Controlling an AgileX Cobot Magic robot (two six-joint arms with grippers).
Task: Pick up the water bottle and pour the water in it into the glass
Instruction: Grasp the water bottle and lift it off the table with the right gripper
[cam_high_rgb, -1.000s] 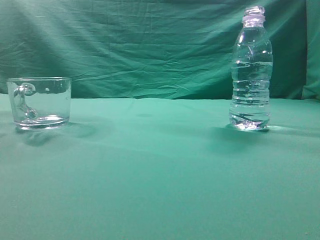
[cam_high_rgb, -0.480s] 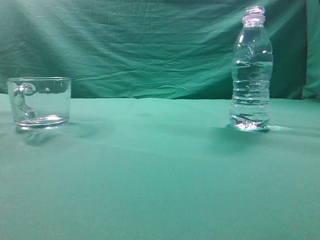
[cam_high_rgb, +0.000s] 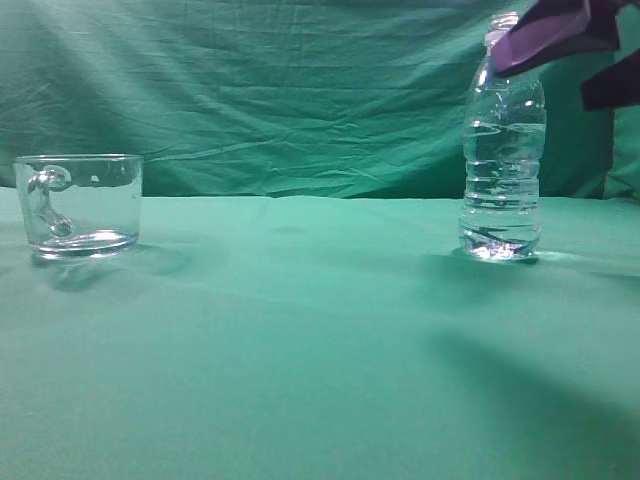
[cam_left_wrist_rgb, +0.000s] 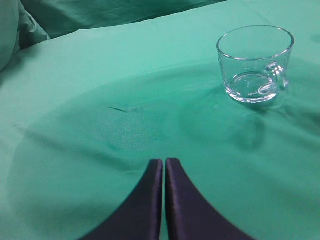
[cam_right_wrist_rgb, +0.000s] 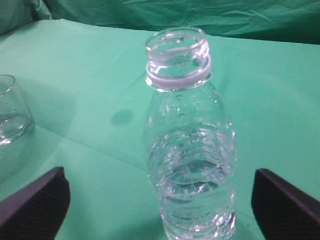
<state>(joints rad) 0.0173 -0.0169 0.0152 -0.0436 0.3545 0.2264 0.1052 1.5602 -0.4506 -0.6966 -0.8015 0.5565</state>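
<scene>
1. The right gripper (cam_right_wrist_rgb: 159, 200), two dark ribbed fingers spread wide, is released and holds nothing. The small clear plastic water bottle (cam_right_wrist_rgb: 187, 150) with ribbed body and whitish neck ring stands straight ahead of it, between the two fingers, touching neither.
2. The bottle's long axis is vertical; its uncapped mouth points up, and the clear water (cam_right_wrist_rgb: 190, 200) fills roughly its lower two thirds.
3. In the exterior view the gripper (cam_high_rgb: 570, 45) hangs at neck height beside the bottle (cam_high_rgb: 503, 150), so the grasp likely calls for coming lower around the waist.
4. The left gripper (cam_left_wrist_rgb: 164, 165) is clenched on nothing, the short clear glass mug with looped handle (cam_left_wrist_rgb: 255, 62) ahead and to its right, well apart.
5. The right arm is much the nearer to the bottle.
</scene>
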